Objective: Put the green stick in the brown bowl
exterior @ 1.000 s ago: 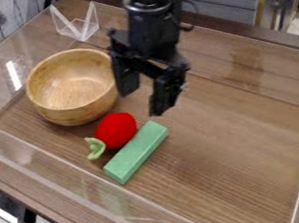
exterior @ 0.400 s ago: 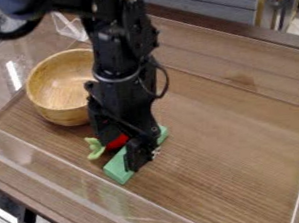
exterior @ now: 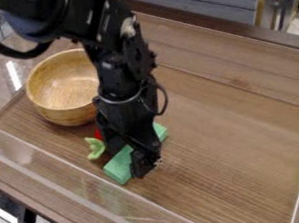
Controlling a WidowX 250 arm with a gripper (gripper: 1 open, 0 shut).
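The black robot gripper (exterior: 127, 158) is lowered over the light-green rectangular bar (exterior: 120, 169) on the wooden table (exterior: 229, 140), its fingers spread, one on the left side and one on the right. The bar lies flat on the near part of the table, partly hidden under the gripper, its near end and a bit of its far right end showing. Whether the fingertips touch it, I cannot tell. Just left of the bar is the red toy fruit with a green stem (exterior: 94, 149), mostly covered by the gripper. The round light-brown wooden bowl (exterior: 59, 91) stands farther away on the left, apart from the bar.
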